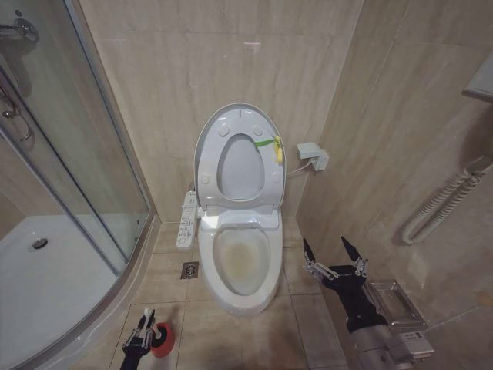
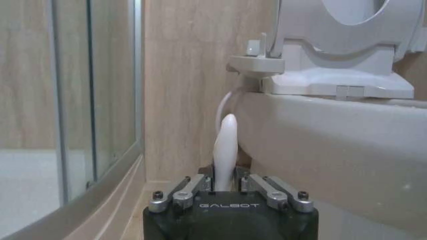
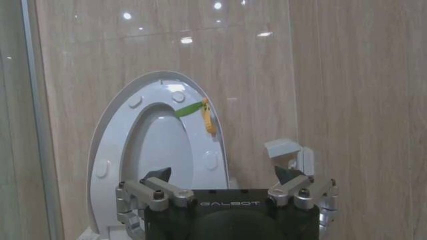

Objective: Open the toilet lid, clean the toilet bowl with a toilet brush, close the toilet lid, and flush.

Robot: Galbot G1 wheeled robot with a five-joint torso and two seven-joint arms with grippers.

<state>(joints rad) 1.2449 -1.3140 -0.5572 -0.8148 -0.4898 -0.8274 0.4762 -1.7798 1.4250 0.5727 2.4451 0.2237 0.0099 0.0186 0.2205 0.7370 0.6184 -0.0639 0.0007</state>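
Your left gripper low on the floor left of the toilet bowl, fingers clamped on the toilet brush handle above its red holder; toilet lid upright against the wall; your right gripper wide open, right of the bowl

Left claw sits low nr the floor, fingers closed on the white handle of the toilet brush, which stands upright betw. them. Toilet bowl bulges just beside it, outer wall only. Seat ring is tipped up above. Glass shower door on other side, tiled wall behind.
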